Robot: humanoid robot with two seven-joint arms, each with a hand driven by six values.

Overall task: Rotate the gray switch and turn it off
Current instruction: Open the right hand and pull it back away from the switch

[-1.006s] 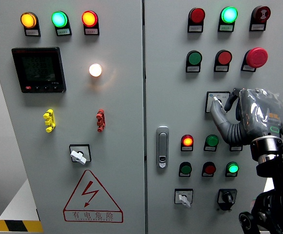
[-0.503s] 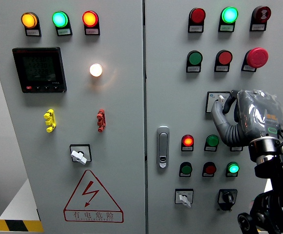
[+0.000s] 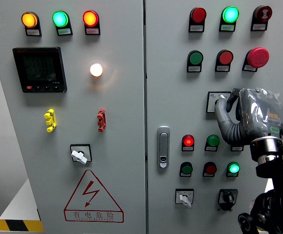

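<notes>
On the right door of the big gray box, the right robot hand (image 3: 229,105) pinches the gray switch (image 3: 218,101). I think the turn is not finished, so more twisting is left.

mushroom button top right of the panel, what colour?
Red, on a black base; head view shows it clearly.
</notes>
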